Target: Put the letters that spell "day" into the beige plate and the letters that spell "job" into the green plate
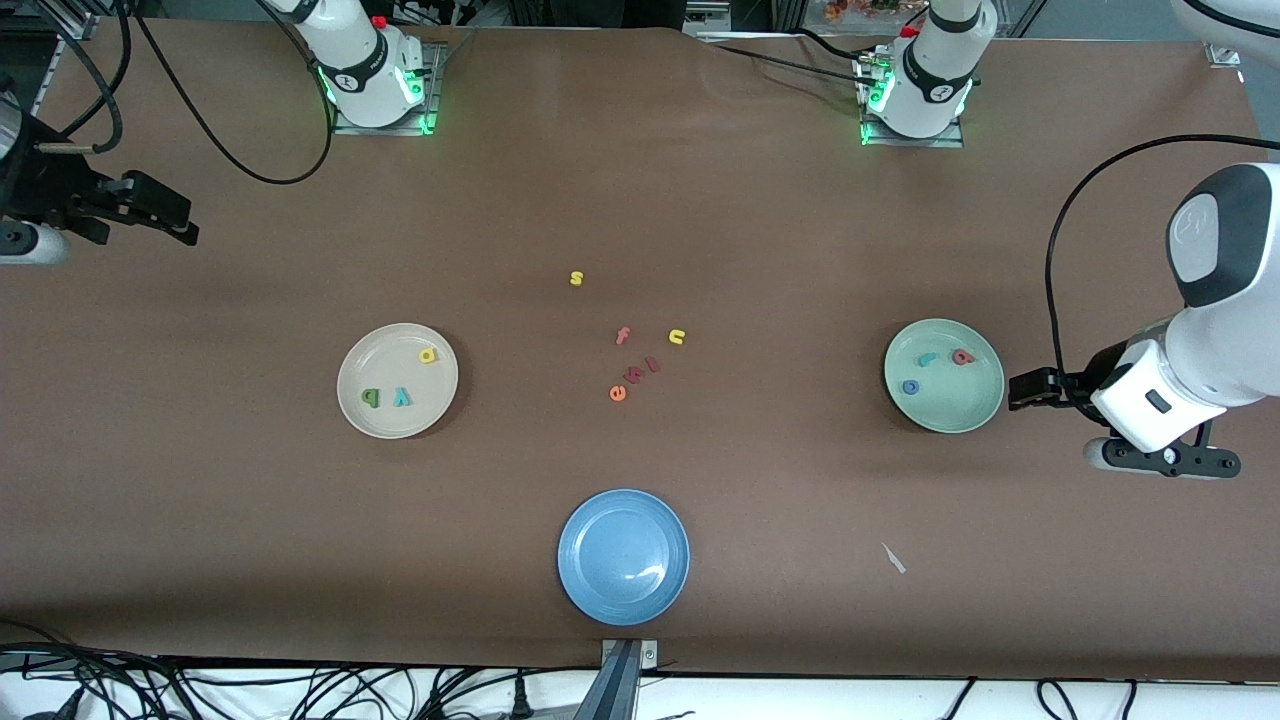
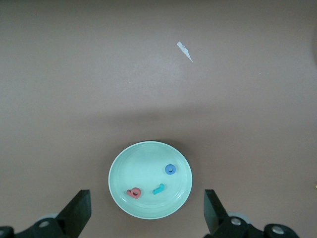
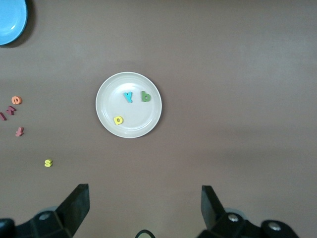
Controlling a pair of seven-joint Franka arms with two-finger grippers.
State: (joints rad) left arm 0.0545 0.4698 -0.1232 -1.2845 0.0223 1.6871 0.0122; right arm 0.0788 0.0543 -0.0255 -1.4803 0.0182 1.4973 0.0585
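Observation:
The beige plate (image 1: 392,425) (image 3: 134,130) holds the yellow a (image 1: 428,355) (image 3: 118,120), the dark green d (image 1: 371,398) (image 3: 146,96) and the teal y (image 1: 402,397) (image 3: 129,96). In the green plate (image 1: 950,408) (image 2: 146,158) lie the teal j (image 1: 928,359) (image 2: 158,189), the blue o (image 1: 910,387) (image 2: 171,169) and the pinkish-red b (image 1: 962,356) (image 2: 133,192). My left gripper (image 1: 1016,390) (image 2: 146,198) hangs open and empty beside the green plate. The right gripper (image 1: 186,222) (image 3: 143,191) is open and empty, high at the right arm's end of the table.
Between the two plates lie loose letters: a yellow s (image 1: 576,278), a red f (image 1: 622,336), a yellow u (image 1: 677,337), an orange e (image 1: 617,393) and two small red ones. A blue plate (image 1: 578,528) sits nearest the front camera. A white paper scrap (image 1: 893,558) lies by it.

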